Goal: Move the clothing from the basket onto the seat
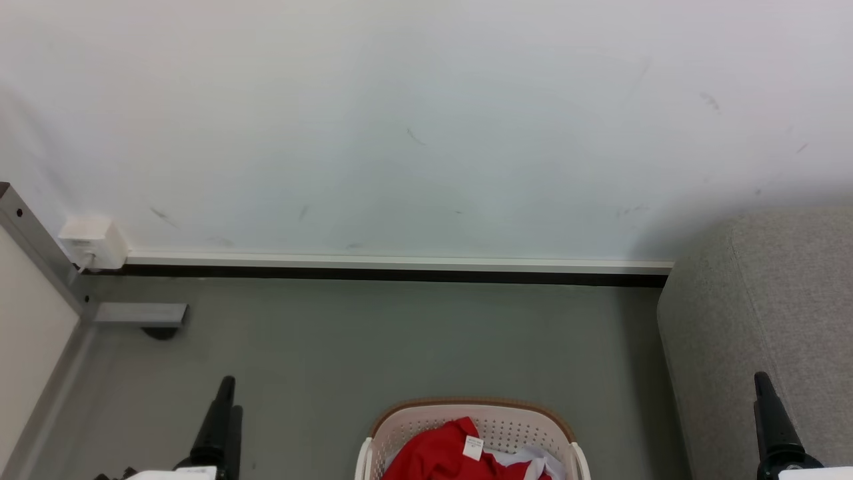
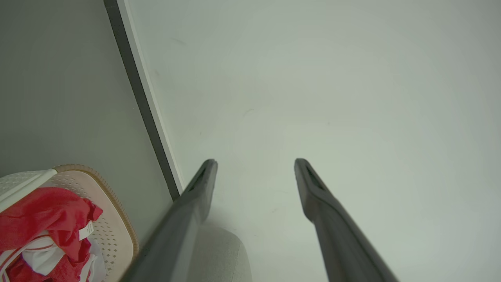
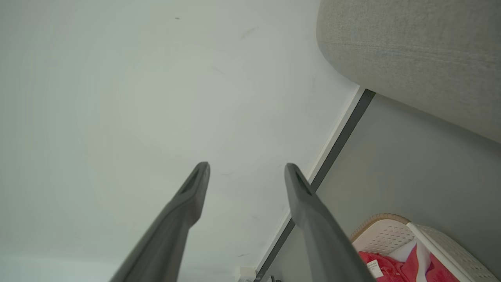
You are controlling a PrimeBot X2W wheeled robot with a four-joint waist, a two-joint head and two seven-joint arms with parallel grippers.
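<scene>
The left jaws stand wide open with nothing between them, their two dark fingers [image 2: 184, 219] spread apart and pointing at the white wall [image 2: 352, 98]. The right jaws are just as wide and hold nothing, their fingers [image 3: 176, 219] aimed at the same wall. The red clothing [image 1: 436, 457] lies heaped in the basket [image 1: 466, 408], with white trim and a small white label [image 1: 473, 448] showing on top, and it touches neither pair of jaws. The basket sits on the grey floor [image 1: 373, 340] between the two arms, lower and nearer the robot than the fingertips, with the left jaws well apart to its left and the right jaws well apart to its right. The grey seat [image 1: 766, 313] stands at the floor's right edge with its far end against the wall, and the right jaws hang in front of its near side. A strip of floor separates the basket from the seat. From the basket's far rim to the dark skirting strip [image 1: 400, 273] at the floor's far edge there is open floor. Along the floor's left edge runs a metal-framed panel [image 1: 40, 260], with a white socket box [image 1: 93, 241] in the far left corner.
</scene>
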